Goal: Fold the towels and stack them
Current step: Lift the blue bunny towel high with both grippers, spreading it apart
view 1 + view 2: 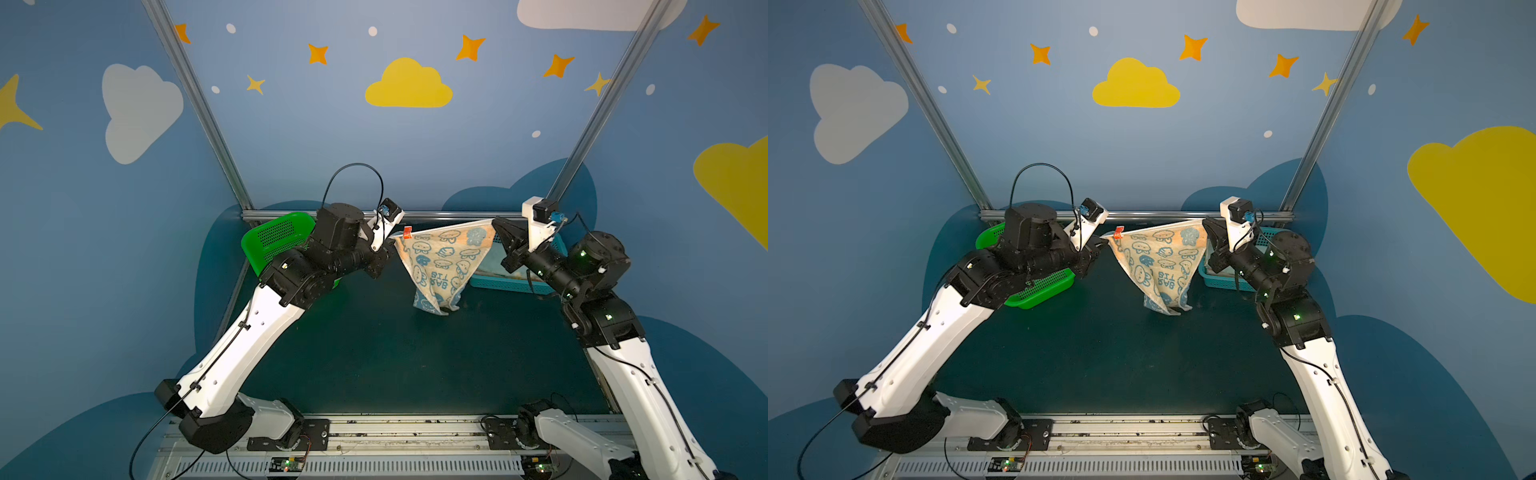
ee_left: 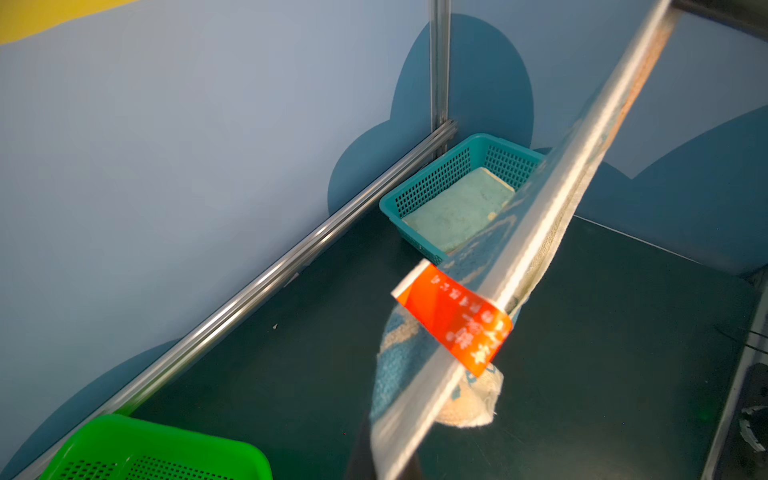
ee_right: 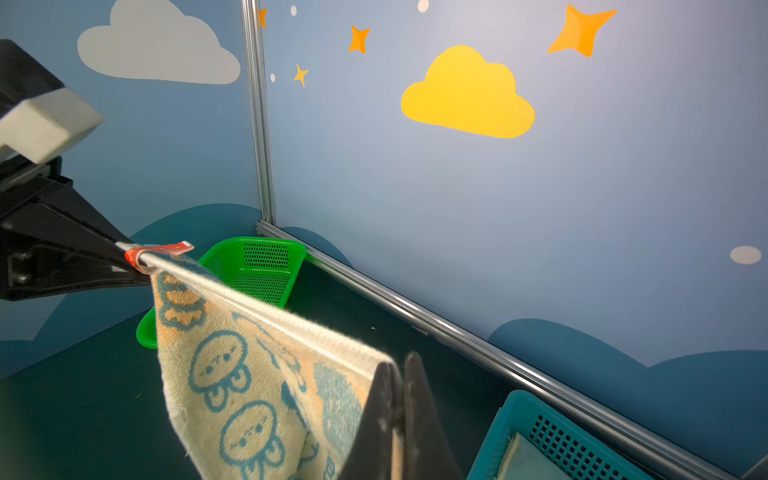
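A pale yellow towel (image 1: 440,257) (image 1: 1160,262) printed with blue rabbits and orange patches hangs stretched between my two grippers above the dark mat. Its top hem is taut and its lower point hangs clear of the mat. My left gripper (image 1: 392,241) (image 1: 1100,241) (image 2: 386,465) is shut on the corner beside the red tag (image 2: 453,320). My right gripper (image 1: 494,222) (image 1: 1204,222) (image 3: 401,370) is shut on the opposite top corner of the towel (image 3: 232,374). Another towel (image 2: 457,212), pale and folded, lies in the teal basket (image 2: 432,183).
The green basket (image 1: 274,237) (image 1: 1042,291) (image 3: 257,257) stands at the back left under my left arm. The teal basket (image 1: 519,284) sits at the back right behind my right gripper. An aluminium rail (image 1: 436,215) runs along the back edge of the mat.
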Robot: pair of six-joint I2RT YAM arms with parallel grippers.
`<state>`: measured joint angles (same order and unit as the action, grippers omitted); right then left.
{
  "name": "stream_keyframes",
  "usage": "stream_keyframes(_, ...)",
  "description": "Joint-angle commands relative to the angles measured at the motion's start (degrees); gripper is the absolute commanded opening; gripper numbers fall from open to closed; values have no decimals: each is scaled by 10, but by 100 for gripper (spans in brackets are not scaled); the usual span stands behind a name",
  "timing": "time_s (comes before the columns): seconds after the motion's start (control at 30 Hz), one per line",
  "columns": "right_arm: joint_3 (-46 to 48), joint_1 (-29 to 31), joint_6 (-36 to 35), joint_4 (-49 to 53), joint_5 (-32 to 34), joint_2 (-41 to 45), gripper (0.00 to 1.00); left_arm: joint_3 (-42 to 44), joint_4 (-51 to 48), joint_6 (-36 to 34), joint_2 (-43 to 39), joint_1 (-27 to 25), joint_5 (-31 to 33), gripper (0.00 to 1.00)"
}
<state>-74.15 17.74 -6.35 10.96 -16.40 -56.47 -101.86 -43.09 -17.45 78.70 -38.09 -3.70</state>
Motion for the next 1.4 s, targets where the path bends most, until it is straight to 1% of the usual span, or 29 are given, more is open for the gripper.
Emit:
stream_keyframes(0.0, -11, -9, -15, 2, 53, -1, 0, -11, -57, -23, -1, 10, 11, 4)
stream_keyframes(0.1, -6, -9, -20, 3, 57, -3, 0, -16, -75, -30, 12, 14, 32, 4)
stream_keyframes(0.23, -7, -9, -27, 8, 53, 2, 0, -36, -80, -27, 20, 21, 96, 4)
stream_keyframes(0.3, -8, -9, -30, 11, 48, 10, 0, -46, -79, -23, 14, 21, 105, 4)
stream_keyframes(0.5, -15, -9, -33, 35, 12, 51, 0, -46, -78, -8, -33, 14, 69, 4)
stream_keyframes(0.77, -26, -9, -5, 40, -60, 104, 0, -29, -74, 6, -113, -12, -20, 4)
stream_keyframes(0.9, -34, -9, 10, 36, -78, 116, 0, -25, -66, 15, -140, -17, -52, 4)
stream_keyframes(1.0, -35, -9, 15, 33, -78, 118, 0, -16, -56, 17, -152, -18, -60, 4)
stream_keyframes(1.1, -33, -9, 15, 30, -73, 112, 0, -1, -44, 18, -156, -17, -42, 4)
stream_keyframes(1.27, -25, -9, 11, 21, -57, 82, 0, 26, -21, 5, -138, -16, 33, 4)
stream_keyframes(1.37, -16, -9, 4, 12, -49, 54, 0, 38, -8, -4, -112, -4, 42, 4)
